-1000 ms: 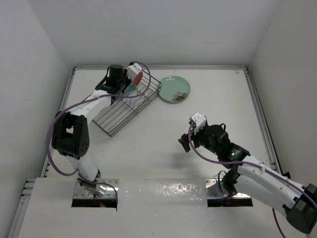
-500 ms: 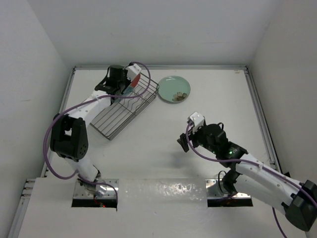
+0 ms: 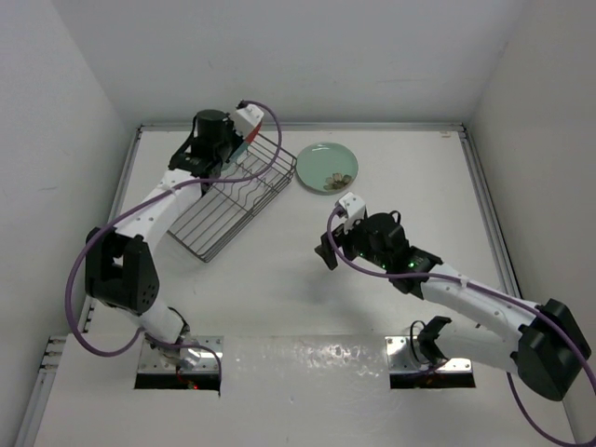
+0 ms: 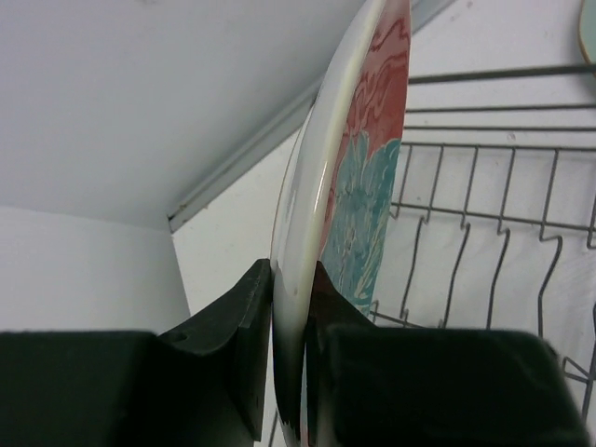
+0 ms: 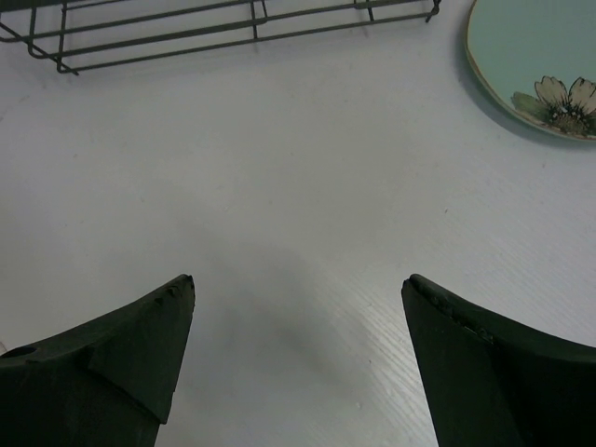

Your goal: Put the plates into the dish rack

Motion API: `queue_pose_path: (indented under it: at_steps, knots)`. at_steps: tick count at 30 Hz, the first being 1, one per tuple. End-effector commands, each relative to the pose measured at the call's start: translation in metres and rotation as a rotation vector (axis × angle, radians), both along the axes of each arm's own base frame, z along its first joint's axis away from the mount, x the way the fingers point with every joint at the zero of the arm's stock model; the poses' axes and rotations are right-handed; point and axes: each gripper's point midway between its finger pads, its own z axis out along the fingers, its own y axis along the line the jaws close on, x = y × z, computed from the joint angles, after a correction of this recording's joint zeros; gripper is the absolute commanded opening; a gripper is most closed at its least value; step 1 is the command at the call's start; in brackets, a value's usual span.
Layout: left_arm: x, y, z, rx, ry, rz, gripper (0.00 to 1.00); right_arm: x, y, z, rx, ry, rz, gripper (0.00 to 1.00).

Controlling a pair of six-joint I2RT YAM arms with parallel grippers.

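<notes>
Two hazards stand out, one per plate. Your left pincer [image 4: 289, 307] is clamped on the rim of the red-and-teal plate [image 4: 358, 205], holding it on edge at the far end of the dish rack [image 3: 251, 216]. Whether the plate's lower rim already sits between the divider wires cannot be told from these views. The grip takes only a narrow bite of a smooth, glazed edge, so in my judgement the plate may swing or slip in the pincer if it knocks a wire on the way down. The rack looks light and rests loose on the worktop [image 3: 410, 279], so a sideways push could slide or tip it. If you release before the rim is seated, the plate could fall flat or roll out. The mint-green plate [image 5: 531, 47] lies flat on the worktop just beside the rack's far right corner. Your right pincer [image 5: 298, 284] hangs with its jaws wide apart over bare worktop near it, holding nothing. A flat plate offers little edge to grasp, and a poor approach would likely shove it against the rack or toward the back wall.
</notes>
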Motion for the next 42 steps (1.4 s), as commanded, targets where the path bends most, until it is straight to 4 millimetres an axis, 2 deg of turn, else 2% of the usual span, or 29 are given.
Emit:
queue_pose_path:
  at_steps: [1, 4, 6, 7, 8, 9, 10, 11, 12, 13, 14, 15, 17, 18, 21, 24, 26, 29, 30, 31, 32, 35, 42]
  knots:
    - [0.003, 0.006, 0.166, -0.085, -0.452, 0.040, 0.00, 0.012, 0.012, 0.034, 0.083, -0.075, -0.006, 0.90]
    - [-0.005, 0.004, 0.180, -0.142, -0.477, 0.032, 0.00, 0.012, 0.011, 0.037, 0.072, -0.091, 0.000, 0.91]
    - [-0.011, 0.002, 0.194, -0.202, -0.490, 0.030, 0.00, 0.012, 0.009, 0.042, 0.066, -0.109, 0.006, 0.92]
    - [-0.014, -0.001, 0.191, -0.253, -0.462, 0.029, 0.00, 0.012, 0.010, 0.047, 0.070, -0.122, 0.011, 0.92]
    - [-0.020, -0.003, 0.199, -0.289, -0.469, 0.021, 0.00, 0.013, 0.009, 0.051, 0.070, -0.135, 0.010, 0.93]
    - [-0.024, -0.006, 0.206, -0.322, -0.468, 0.004, 0.00, 0.014, 0.008, 0.061, 0.069, -0.167, 0.011, 0.93]
    - [-0.029, -0.011, 0.198, -0.379, -0.414, 0.002, 0.00, 0.015, 0.008, 0.068, 0.070, -0.183, 0.012, 0.94]
    - [-0.036, -0.015, 0.204, -0.411, -0.404, -0.023, 0.00, 0.016, 0.008, 0.074, 0.071, -0.199, 0.015, 0.94]
    - [-0.042, -0.029, 0.210, -0.443, -0.380, -0.101, 0.00, 0.019, 0.007, 0.090, 0.080, -0.239, 0.013, 0.96]
    - [-0.046, -0.036, 0.199, -0.474, -0.318, -0.118, 0.00, 0.021, 0.006, 0.101, 0.087, -0.266, 0.002, 0.97]
    - [-0.058, -0.043, 0.206, -0.502, -0.310, -0.167, 0.00, 0.022, 0.006, 0.111, 0.097, -0.289, 0.002, 0.98]
    - [-0.066, -0.058, 0.202, -0.522, -0.265, -0.252, 0.00, 0.023, 0.006, 0.130, 0.112, -0.331, 0.005, 0.99]
    - [-0.084, -0.074, 0.193, -0.530, -0.193, -0.353, 0.00, 0.026, 0.004, 0.148, 0.107, -0.374, -0.002, 0.99]
    - [-0.098, -0.091, 0.184, -0.538, -0.135, -0.471, 0.00, 0.030, -0.001, 0.160, 0.097, -0.401, -0.022, 0.99]
    - [-0.132, -0.114, 0.158, -0.514, -0.019, -0.673, 0.00, 0.041, -0.016, 0.175, 0.078, -0.441, -0.039, 0.99]
    - [-0.148, -0.120, 0.132, -0.476, 0.067, -0.757, 0.00, 0.046, -0.025, 0.182, 0.115, -0.432, -0.013, 0.99]
    - [-0.152, -0.122, 0.117, -0.450, 0.100, -0.786, 0.00, 0.047, -0.030, 0.189, 0.151, -0.431, 0.003, 0.99]
    - [-0.168, -0.130, 0.103, -0.465, 0.157, -0.873, 0.00, 0.043, -0.019, 0.191, 0.170, -0.426, 0.076, 0.99]
    - [-0.170, -0.133, 0.100, -0.472, 0.169, -0.886, 0.00, 0.042, -0.009, 0.185, 0.178, -0.401, 0.126, 0.99]
    - [-0.172, -0.135, 0.100, -0.475, 0.171, -0.898, 0.00, 0.042, -0.008, 0.190, 0.185, -0.408, 0.125, 0.99]
    - [-0.173, -0.136, 0.098, -0.474, 0.176, -0.905, 0.00, 0.042, 0.001, 0.181, 0.196, -0.361, 0.165, 0.99]
    - [-0.177, -0.139, 0.092, -0.464, 0.185, -0.922, 0.00, 0.042, 0.010, 0.177, 0.211, -0.339, 0.206, 0.99]
    - [-0.187, -0.142, 0.086, -0.447, 0.207, -0.968, 0.00, 0.053, 0.020, 0.155, 0.180, -0.295, 0.215, 0.96]
